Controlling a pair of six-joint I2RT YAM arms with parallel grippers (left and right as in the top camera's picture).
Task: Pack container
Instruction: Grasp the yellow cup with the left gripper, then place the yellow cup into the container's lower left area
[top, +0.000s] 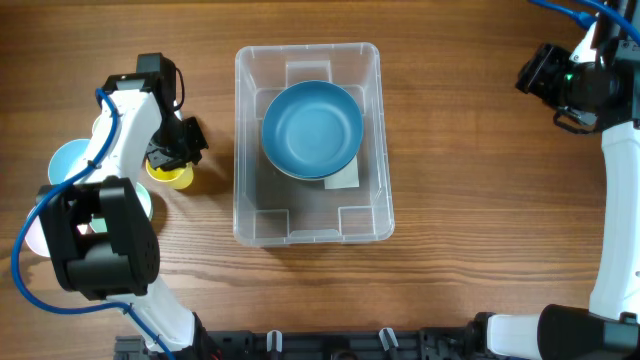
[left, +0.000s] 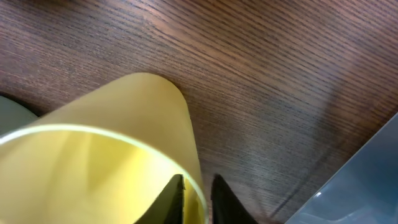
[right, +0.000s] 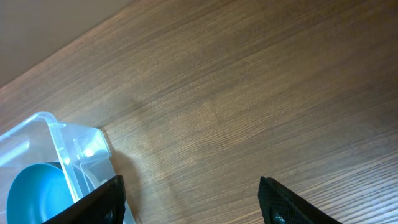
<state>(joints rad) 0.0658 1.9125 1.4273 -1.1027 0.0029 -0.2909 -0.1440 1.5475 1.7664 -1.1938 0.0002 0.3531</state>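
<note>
Nearest, by the left arm's base: a pale blue cup (top: 63, 160) on the desk (top: 470, 200), half hidden under the arm. More pale rims beside it, too covered to name.

Just beyond, the left tool (top: 168, 163), clenched on a yellow cup (top: 172, 178). In the left wrist view, one dark finger (left: 176, 200) inside the cup's mouth and the other outside, the left tool (left: 198, 202) pinching the thin wall of the yellow cup (left: 124, 124) between them. Cannot tell whether the cup's base touches the wood or hangs just above it. At the lower right corner of that view, a clear pale edge, most likely the bin's wall.

Right of the cup, apart from it, at the middle of the desk: the container (top: 385, 130), upright, mouth open upward. Inside, toward the far end, a blue bowl (top: 312, 128), upright, covering much of the floor. Under the bowl's near right edge, a white label (top: 345, 178) peeping out.

Farthest, at the right far corner: the right tool (top: 545, 90), well apart from the container. In the right wrist view, the right tool (right: 193, 208) released, fingers spread wide, nothing between them but bare wood. At the lower left there, a corner of the container (right: 62, 143) with the blue bowl (right: 34, 193) seen through it.
</note>
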